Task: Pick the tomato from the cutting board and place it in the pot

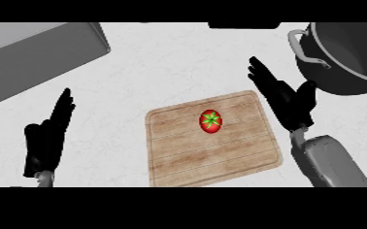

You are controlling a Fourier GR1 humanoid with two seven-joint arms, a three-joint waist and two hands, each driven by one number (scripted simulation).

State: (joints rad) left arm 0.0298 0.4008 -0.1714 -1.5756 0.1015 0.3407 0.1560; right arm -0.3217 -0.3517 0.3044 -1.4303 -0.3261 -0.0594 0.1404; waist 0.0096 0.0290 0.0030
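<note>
Nearest the robot, the right forearm [328,161] enters just off the near right corner of the cutting board [215,162], angled so the arm runs up the board's right edge rather than across it. The left hand [44,138] shows well to the left of the board, fingers straight and pointing away, holding nothing; judged to be resting, kept clear so it does not crowd the work. The board lies slightly skewed on the counter [172,63], with its long edges running left to right. The tomato [210,120] sits on the board's far half, about midway between the left and right edges, green calyx up, untouched and apart from both hands. The right hand [285,101] is at the board's far right corner, fingers straight and spread open, thumb out on the side away from the board, gripping nothing; it is near the tomato but not over it. Judgement: this placement suits a sideways approach from the right. Grasp not yet made. Beyond the board's far right corner stands the pot [342,73], its mouth open and one handle [304,48] facing the board. Beyond the board's far left corner lies a grey container [43,48].
</note>
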